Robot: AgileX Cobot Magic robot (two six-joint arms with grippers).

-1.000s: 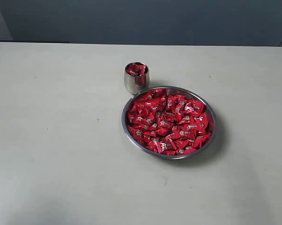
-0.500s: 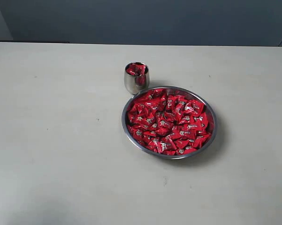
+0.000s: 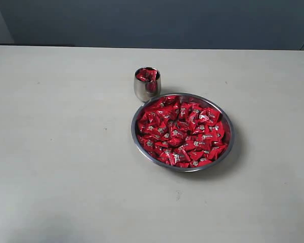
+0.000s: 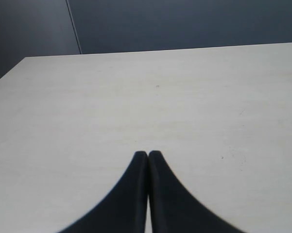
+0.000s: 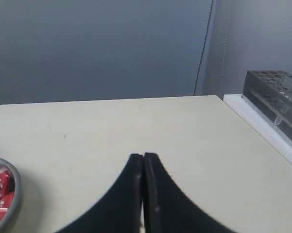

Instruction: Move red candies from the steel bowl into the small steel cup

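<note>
Right wrist view: rack (image 5: 274, 104) far from steel bowl (image 5: 16, 187).

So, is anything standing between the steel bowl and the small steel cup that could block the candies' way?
Nothing visible does. The small steel cup stands close to the rim of the steel bowl, no object between them. Its mouth is open, with a few red candies inside.

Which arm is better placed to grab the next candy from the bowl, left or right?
Probably right. Its wrist view shows the steel bowl with red candies near the shut right gripper; the left gripper, also shut, sees only table.
</note>
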